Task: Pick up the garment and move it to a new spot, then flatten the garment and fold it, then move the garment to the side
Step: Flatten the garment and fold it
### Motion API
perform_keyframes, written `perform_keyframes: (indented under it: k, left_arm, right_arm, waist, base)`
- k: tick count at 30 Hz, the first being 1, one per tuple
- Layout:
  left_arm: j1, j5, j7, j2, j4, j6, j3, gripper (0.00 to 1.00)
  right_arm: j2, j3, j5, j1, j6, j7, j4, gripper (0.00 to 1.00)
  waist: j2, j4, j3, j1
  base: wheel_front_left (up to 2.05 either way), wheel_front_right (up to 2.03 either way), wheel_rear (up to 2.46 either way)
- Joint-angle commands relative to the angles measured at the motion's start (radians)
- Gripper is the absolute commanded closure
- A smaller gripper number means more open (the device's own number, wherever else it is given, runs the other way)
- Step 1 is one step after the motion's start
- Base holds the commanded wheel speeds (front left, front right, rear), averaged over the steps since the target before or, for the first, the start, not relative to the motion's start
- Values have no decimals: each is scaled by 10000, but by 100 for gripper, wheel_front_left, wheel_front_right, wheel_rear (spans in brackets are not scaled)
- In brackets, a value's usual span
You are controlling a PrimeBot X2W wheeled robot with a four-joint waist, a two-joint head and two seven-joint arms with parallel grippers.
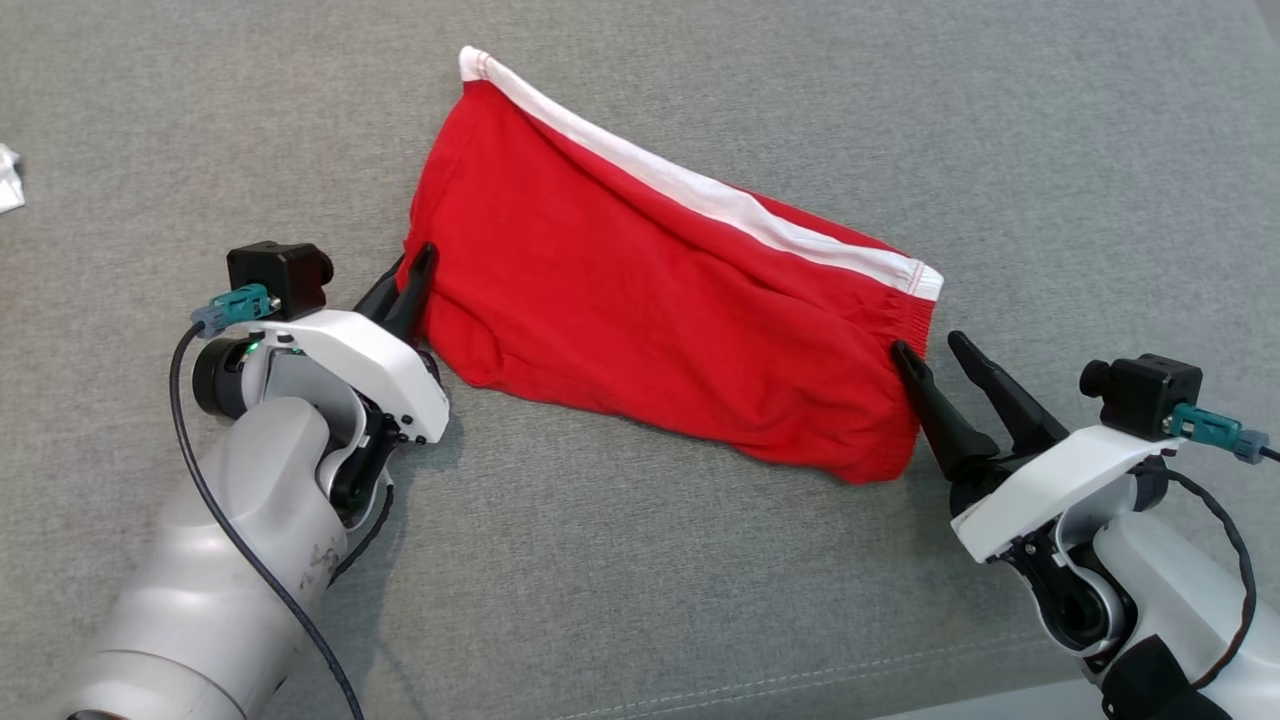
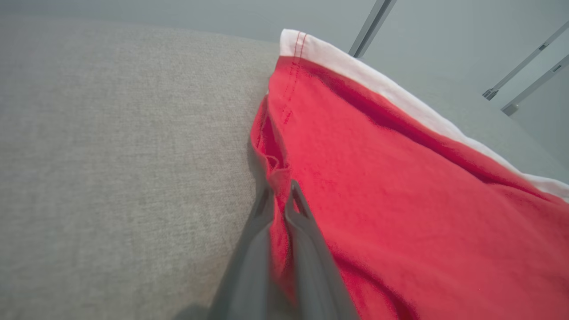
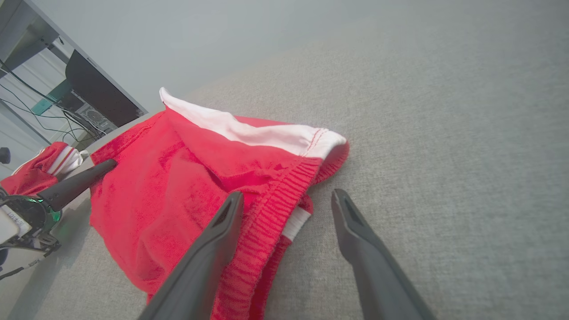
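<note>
No text, label, brand or number can be read anywhere. Tiny dark print sits on the white casing (image 3: 11, 222) of the left arm in the right wrist view, too small to make out.

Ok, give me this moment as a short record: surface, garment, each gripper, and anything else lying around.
surface: grey fabric surface
garment: red shorts with a white stripe along the far edge, lying fairly flat and slanted
left gripper: shut, pinching the cloth at the shorts' left end
right gripper: open at the elastic waistband end, one finger over the cloth, the other over bare surface
task stage: one end gripped, the other not yet
other: second garment, red and white, at the far left
</note>
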Motion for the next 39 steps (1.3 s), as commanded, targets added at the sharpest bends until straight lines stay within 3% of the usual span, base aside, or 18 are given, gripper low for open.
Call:
perform_keyframes:
  k: [1,9,23,24,25,26,39]
  left_arm:
    - [-52,-136,-50,317,-390,-69,187,100]
    - [893,-12,-51,374,-1335,-71,170,100]
    - [1233,471,-51,221,-1721,-72,199,100]
    - [1230,491,-51,217,-1722,-72,201,100]
    - [1227,500,-51,211,-1724,-72,204,100]
    - [1220,514,-51,208,-1725,-72,205,100]
    - [1720,1118,-51,113,-2064,-72,1019,100]
  right_arm:
    - [-19,6,186,266,-29,-132,-130,0]
    - [-63,774,907,85,-29,-132,709,0]
    - [203,1227,1609,-365,-29,-108,1591,0]
    - [252,1352,1768,-373,-29,-48,1613,22]
    - [264,1474,1878,-406,-29,-27,1628,69]
    - [266,1578,1985,-436,-29,-22,1634,100]
    - [-605,2202,2412,-1063,-29,-98,2037,100]
  waist:
    - [-1,154,-6,0]
    - [-1,886,-20,0]
    - [-1,1091,20,0]
    - [-1,1097,10,0]
    - [-1,1107,-3,0]
    - [-1,1119,-12,0]
    - [-1,1917,-414,0]
  base:
    - [0,0,0]
    - [0,0,0]
    - [0,0,0]
    - [0,0,0]
    - [0,0,0]
    - [0,0,0]
    - [0,0,0]
